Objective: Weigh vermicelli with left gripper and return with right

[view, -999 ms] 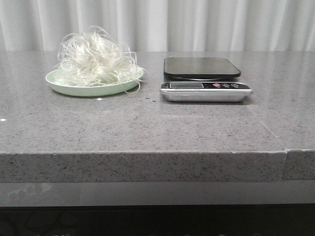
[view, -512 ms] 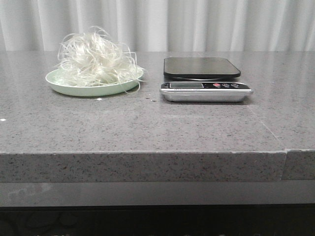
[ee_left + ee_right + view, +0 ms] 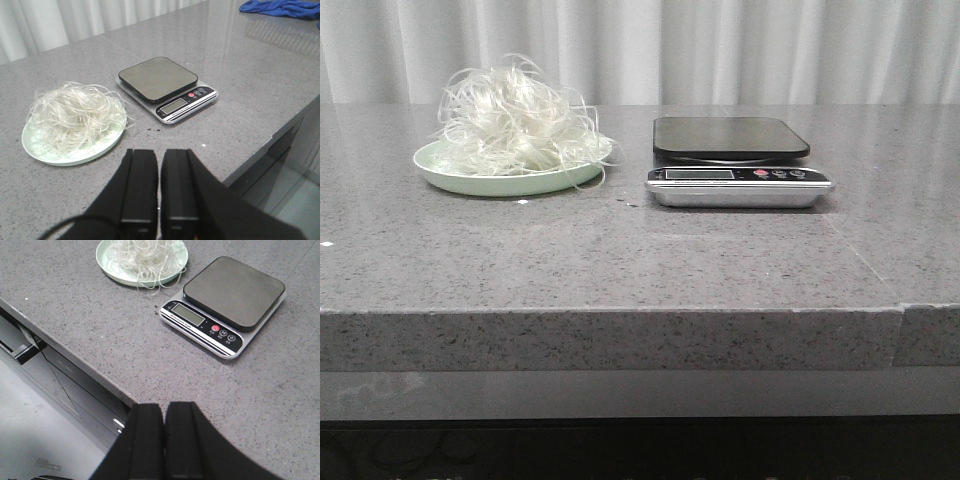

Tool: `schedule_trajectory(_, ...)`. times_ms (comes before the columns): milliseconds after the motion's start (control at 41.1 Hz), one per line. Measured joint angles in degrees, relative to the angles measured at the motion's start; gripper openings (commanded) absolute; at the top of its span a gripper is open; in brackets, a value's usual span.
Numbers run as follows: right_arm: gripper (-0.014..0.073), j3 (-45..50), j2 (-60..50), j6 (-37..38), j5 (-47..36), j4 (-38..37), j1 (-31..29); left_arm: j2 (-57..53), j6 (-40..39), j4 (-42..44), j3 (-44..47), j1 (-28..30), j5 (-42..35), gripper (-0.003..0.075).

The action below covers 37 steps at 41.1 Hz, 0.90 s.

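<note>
**Staged kitchen-style test bench**

A speckled grey stone countertop [image 3: 620, 260] with a thick front edge suggests a kitchen counter. A digital kitchen scale [image 3: 735, 165] and a pale green plate [image 3: 500, 182] of vermicelli [image 3: 515, 125] support that. The pleated white curtain [image 3: 640, 50] behind the counter and a blue cloth [image 3: 282, 7] lying well beyond the left gripper [image 3: 160, 200] suggest a lab mock-up, not a home.

A grey speckled stone table [image 3: 620, 260] carries a pale green plate [image 3: 470, 178] on the left and a digital kitchen scale [image 3: 735, 160] just right of it, apart; a blue cloth [image 3: 280, 7] lies farther off.
</note>
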Motion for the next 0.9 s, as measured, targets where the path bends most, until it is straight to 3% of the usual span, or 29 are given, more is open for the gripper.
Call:
schedule_trajectory(195,0.0159,0.0,0.0,0.0,0.0,0.0,0.0,-5.89,0.0,0.36,6.92,10.57,-4.15,0.0142)
schedule_trajectory(487,0.0159,0.0,0.0,0.0,0.04,0.0,0.0,-22.47,0.0,1.58,28.52,28.76,-20.32,0.0142)
schedule_trajectory(658,0.0159,0.0,0.0,0.0,0.04,0.0,0.0,-29.77,0.0,1.11,38.59,33.88,-26.31,0.0142)
schedule_trajectory(901,0.0159,0.0,0.0,0.0,0.13,-0.09,0.0,-30.88,0.0,-1.18,44.57,35.11,-33.28,0.0142)
